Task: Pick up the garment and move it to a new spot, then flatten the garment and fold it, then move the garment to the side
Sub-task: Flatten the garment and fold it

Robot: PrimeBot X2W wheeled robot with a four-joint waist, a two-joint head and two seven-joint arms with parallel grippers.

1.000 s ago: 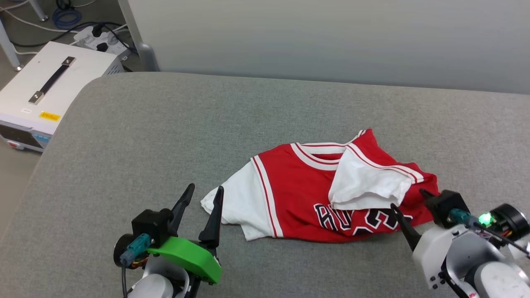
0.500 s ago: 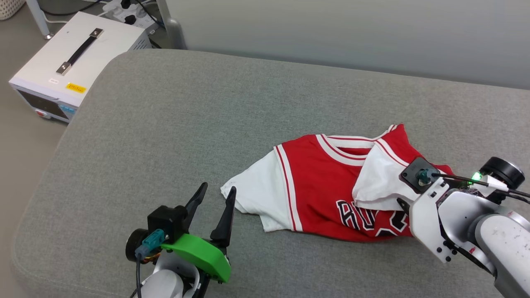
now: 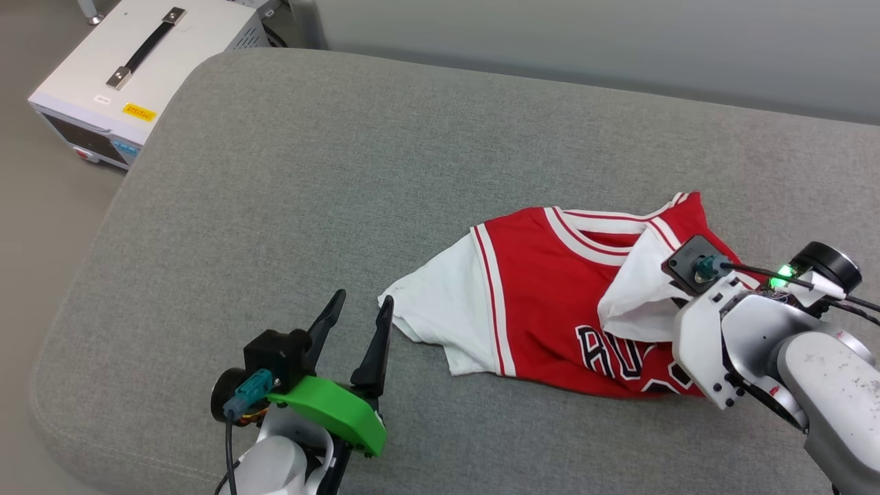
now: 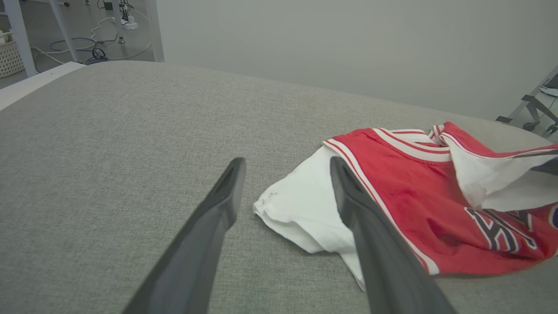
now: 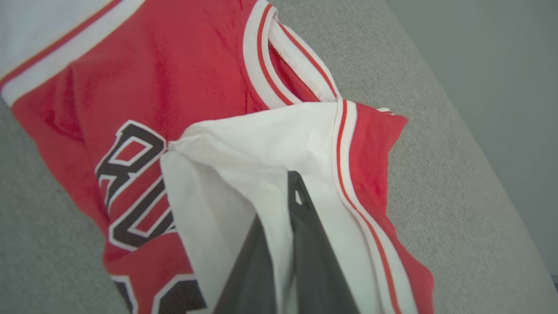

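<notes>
The left gripper [image 3: 363, 299] sits with its fingers spread apart, just beside the outstretched white sleeve [image 3: 440, 323] of the garment [image 3: 550, 289], which lies crumpled on the gray padded surface [image 3: 275, 172]. The right gripper [image 5: 283, 200] is closed, pinching the folded-over white sleeve [image 5: 244, 148].

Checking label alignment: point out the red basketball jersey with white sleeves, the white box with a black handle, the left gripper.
Red basketball jersey with white sleeves [image 3: 543, 289]: head view, red chest panel.
White box with black handle [image 3: 206, 27]: head view, top panel.
Left gripper [image 3: 363, 298]: head view, midway between open fingers' tips.
</notes>
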